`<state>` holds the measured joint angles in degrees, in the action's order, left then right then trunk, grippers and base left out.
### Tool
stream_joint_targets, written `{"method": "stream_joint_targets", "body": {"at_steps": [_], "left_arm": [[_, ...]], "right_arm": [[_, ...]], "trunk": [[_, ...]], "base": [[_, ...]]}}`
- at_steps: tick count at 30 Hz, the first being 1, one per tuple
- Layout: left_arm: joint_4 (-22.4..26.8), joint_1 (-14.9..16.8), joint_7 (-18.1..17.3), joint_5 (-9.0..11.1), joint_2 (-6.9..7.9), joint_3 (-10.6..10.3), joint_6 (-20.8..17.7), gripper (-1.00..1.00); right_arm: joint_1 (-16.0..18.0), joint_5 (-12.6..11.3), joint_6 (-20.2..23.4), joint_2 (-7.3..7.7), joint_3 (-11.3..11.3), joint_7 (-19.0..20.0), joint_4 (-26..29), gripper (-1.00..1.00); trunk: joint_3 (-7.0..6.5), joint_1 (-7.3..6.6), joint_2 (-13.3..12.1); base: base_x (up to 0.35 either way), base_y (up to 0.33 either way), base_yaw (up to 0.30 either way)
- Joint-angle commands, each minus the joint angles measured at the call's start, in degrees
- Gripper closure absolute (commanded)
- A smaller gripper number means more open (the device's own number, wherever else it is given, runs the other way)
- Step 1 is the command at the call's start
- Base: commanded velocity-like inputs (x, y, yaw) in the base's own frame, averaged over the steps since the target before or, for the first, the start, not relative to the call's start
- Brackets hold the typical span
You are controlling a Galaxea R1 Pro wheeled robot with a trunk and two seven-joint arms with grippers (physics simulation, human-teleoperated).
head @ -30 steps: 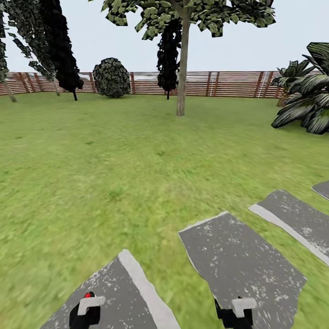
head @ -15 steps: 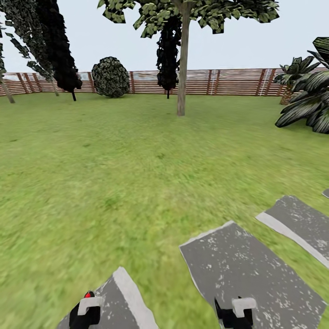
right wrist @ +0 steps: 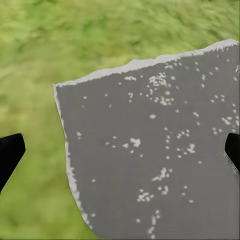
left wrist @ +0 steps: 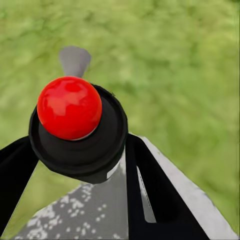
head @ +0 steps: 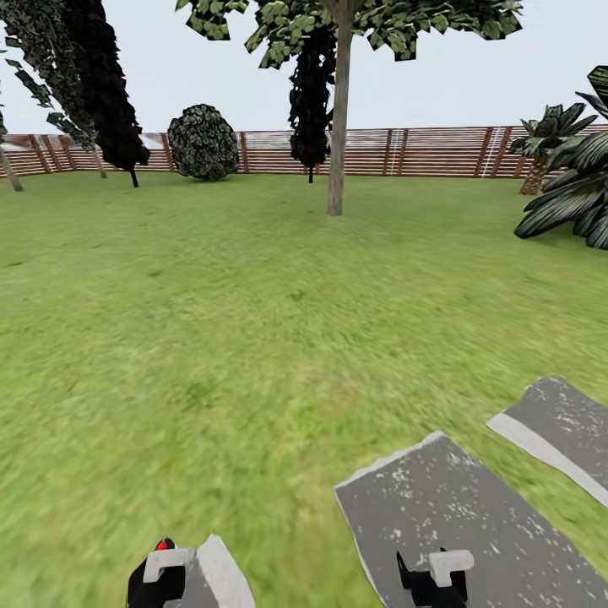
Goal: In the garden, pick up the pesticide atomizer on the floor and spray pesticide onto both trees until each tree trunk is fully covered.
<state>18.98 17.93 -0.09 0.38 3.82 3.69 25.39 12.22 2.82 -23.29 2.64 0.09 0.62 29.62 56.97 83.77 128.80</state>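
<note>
While I roll over the lawn (head: 253, 321):
Left pincer (left wrist: 75, 165): clamped around the atomizer (left wrist: 70, 107).
Right pincer (right wrist: 120, 150): spread wide, empty, paving slab (right wrist: 160, 150) below.
Tree (head: 338, 135): far ahead.

— Surfaces here?
— Matt grass lawn (head: 211, 321); rough, speckled grey stone slabs (head: 456, 515); slatted brown wooden fence (head: 439, 152) far off.
— Anything glossy?
— A smooth red knob (left wrist: 69, 107) on black plastic.

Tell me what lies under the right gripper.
Under the right gripper lies a grey speckled paving slab with a pale edge, with grass beyond. Whatever the slab covers cannot be seen.
</note>
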Motion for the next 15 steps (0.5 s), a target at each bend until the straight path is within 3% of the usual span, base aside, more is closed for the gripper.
{"method": "stream_joint_targets", "body": {"at_steps": [1,11,15], "left_arm": [[0.0,0.0,0.0,0.0,0.02,0.0,0.0,1.00],[0.0,0.0,0.0,0.0,0.01,0.0,0.0,1.00],[0.0,0.0,0.0,0.0,0.01,0.0,-0.1,1.00]], "right_arm": [[0.0,0.0,0.0,0.00,0.0,0.0,0.0,-1.00],[0.0,0.0,0.0,0.00,0.0,0.0,0.0,-1.00],[0.0,0.0,0.0,0.00,0.0,0.0,0.0,-1.00]], "trunk": [[0.00,0.00,0.0],[-0.01,0.00,0.0],[-0.16,0.00,0.0]], "base": [[0.339,0.000,0.000],[0.339,0.000,-0.002],[0.339,0.000,-0.134]]}}
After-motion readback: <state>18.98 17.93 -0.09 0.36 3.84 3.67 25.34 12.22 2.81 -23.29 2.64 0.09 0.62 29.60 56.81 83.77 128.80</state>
